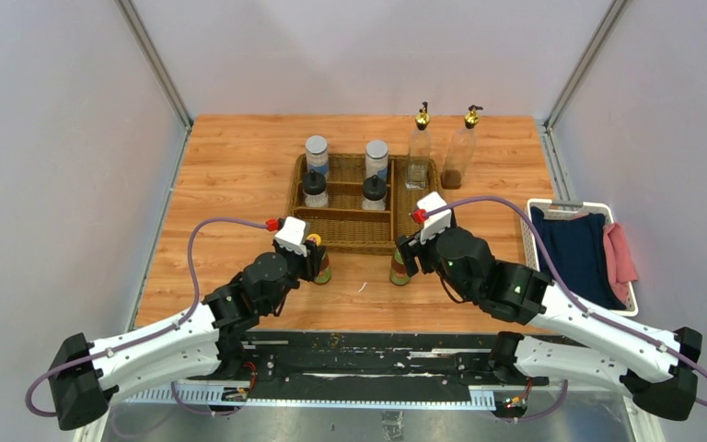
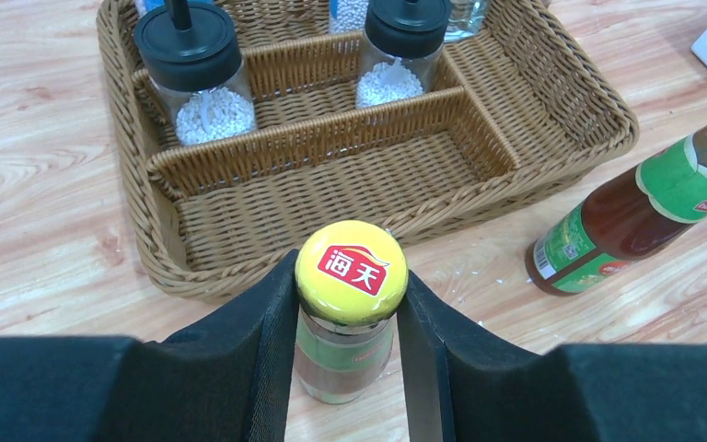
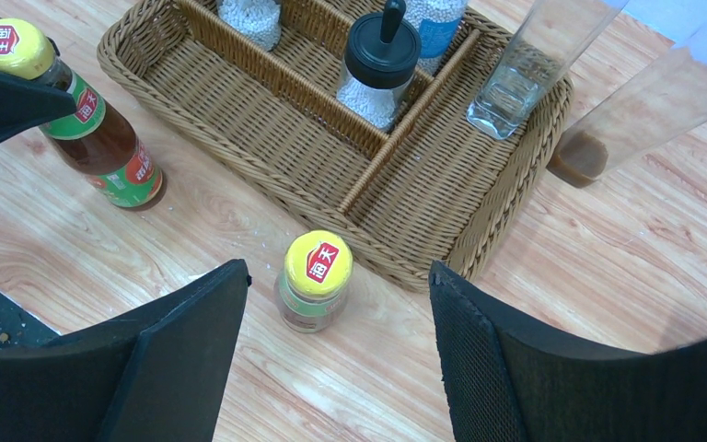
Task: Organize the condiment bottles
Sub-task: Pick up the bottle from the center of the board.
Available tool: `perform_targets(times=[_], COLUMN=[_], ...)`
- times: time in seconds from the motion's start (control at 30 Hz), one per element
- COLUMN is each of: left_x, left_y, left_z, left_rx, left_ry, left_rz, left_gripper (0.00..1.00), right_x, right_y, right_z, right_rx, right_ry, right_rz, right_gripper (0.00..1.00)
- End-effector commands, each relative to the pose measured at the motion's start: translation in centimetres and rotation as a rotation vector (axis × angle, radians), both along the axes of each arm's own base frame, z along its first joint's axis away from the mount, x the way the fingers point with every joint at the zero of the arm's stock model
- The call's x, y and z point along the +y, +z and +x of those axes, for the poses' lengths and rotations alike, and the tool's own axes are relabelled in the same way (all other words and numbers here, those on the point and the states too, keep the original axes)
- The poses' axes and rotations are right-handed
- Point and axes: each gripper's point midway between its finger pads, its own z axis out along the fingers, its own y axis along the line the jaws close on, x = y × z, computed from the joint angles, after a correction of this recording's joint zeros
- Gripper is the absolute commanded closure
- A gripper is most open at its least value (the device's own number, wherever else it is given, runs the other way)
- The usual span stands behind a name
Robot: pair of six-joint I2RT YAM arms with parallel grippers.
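Note:
My left gripper (image 2: 351,276) is shut on the cap of a yellow-capped bottle (image 2: 350,322) with a green-red label, which stands upright on the table in front of the wicker basket (image 2: 239,230). In the top view this gripper (image 1: 311,258) is at the basket's front left corner. My right gripper (image 3: 336,272) is open, its fingers wide on both sides of the second yellow-capped bottle (image 3: 315,281) without touching it. Inside the basket (image 1: 342,228) stand two black-capped jars (image 1: 314,187), two grey-lidded jars (image 1: 317,152) and one gold-topped bottle (image 1: 419,147). The other gold-topped bottle (image 1: 460,152) is just outside the basket, to its right.
A white tray (image 1: 566,203) holding navy and pink cloths sits at the table's right edge. The basket's front compartment (image 3: 267,120) has nothing in it. Grey walls close in the table on both sides and at the back.

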Motion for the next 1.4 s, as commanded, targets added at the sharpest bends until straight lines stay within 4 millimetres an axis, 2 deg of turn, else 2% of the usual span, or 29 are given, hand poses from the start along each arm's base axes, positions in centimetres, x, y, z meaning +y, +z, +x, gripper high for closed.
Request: perform_targets(times=[0.0, 0.17, 0.7, 1.1, 1.23, 1.37], left_x=[-0.5, -0.4, 0.0, 0.2, 0.1, 0.0], left_y=[0.4, 1.3, 7.1, 12.0, 13.3, 13.6], left_z=[0.1, -0.1, -0.7, -0.1, 0.4, 0.9], left_rx=[-0.018, -0.041, -0.171, -0.250, -0.272, -0.297], left_ry=[-0.013, -0.017, 0.015, 0.056, 0.071, 0.085], left_rz=[-0.017, -0.032, -0.054, -0.050, -0.028, 0.019], left_gripper=[0.81, 1.00, 1.00, 1.00, 1.00, 1.00], right_x=[-0.4, -0.4, -0.6, -0.8, -0.5, -0.2], right_y=[-0.5, -0.7, -1.7, -3.1, -3.9, -4.5], right_z=[-0.3, -0.4, -0.6, -1.6, -1.9, -2.1], right_rx=[0.006, 0.010, 0.024, 0.059, 0.070, 0.067], right_ry=[-0.016, -0.013, -0.011, 0.018, 0.034, 0.051], right_rz=[0.002, 0.007, -0.004, 0.019, 0.033, 0.050], right_gripper=[0.25, 0.26, 0.26, 0.22, 0.21, 0.19])
